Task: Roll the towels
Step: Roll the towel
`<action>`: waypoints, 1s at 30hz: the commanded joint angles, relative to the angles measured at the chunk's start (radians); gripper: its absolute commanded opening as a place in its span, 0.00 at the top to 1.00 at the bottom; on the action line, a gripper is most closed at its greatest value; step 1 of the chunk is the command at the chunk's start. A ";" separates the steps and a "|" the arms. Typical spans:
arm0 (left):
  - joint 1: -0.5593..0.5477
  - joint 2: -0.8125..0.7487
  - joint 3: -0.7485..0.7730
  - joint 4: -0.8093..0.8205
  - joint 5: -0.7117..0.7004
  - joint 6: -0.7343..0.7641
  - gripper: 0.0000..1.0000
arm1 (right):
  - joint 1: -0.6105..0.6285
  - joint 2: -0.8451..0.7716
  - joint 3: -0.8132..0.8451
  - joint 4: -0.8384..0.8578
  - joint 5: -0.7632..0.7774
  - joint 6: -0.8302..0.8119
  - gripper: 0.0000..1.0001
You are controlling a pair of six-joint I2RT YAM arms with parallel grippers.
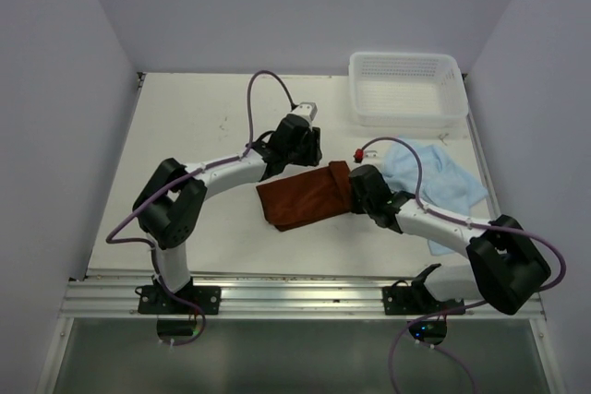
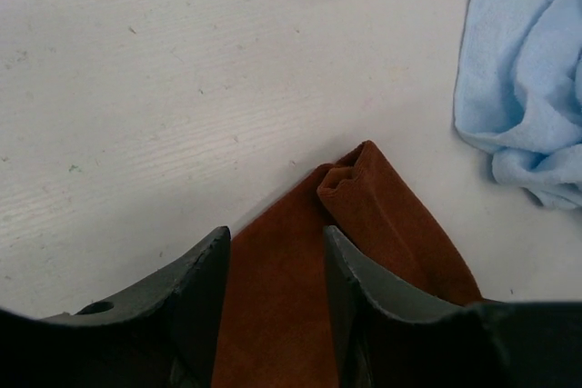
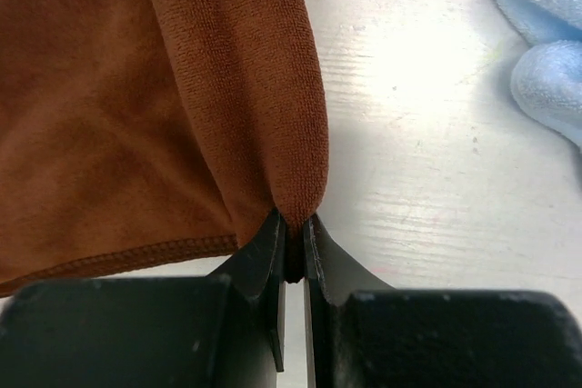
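Right gripper (image 3: pixel 293 224) pinched the brown towel (image 3: pixel 136 88) between its fingers; left gripper (image 2: pixel 273 247) hovered half-open above the table, so the fold could've flopped loose.

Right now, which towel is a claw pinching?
The rust-brown towel: the right claw is shut on its folded edge. The light blue towel lies free.

1. Bright, even overhead light washed the table (image 1: pixel 212 126).
2. The rust towel (image 3: pixel 136 115) cast a soft shadow; its weave stood sharp.
3. Dark fingers (image 2: pixel 186 306) sat blurred at the frame's edge.
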 commanded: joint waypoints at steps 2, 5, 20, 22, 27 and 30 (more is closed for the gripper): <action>0.006 0.001 0.071 0.023 0.069 -0.048 0.51 | 0.064 0.044 0.049 -0.044 0.145 -0.067 1.00; 0.006 0.029 0.102 0.026 0.095 -0.073 0.50 | 0.104 0.061 0.055 -0.045 0.222 -0.069 1.00; 0.006 0.125 0.211 0.005 0.202 -0.123 0.50 | 0.229 0.150 0.092 -0.034 0.418 -0.107 1.00; 0.004 0.136 0.214 0.006 0.230 -0.129 0.50 | 0.235 0.154 0.091 -0.028 0.415 -0.100 1.00; -0.014 0.165 0.251 -0.053 0.227 -0.123 0.50 | 0.233 0.151 0.083 -0.020 0.406 -0.084 1.00; -0.032 0.190 0.268 -0.064 0.239 -0.126 0.50 | 0.235 0.150 0.079 -0.009 0.394 -0.072 1.00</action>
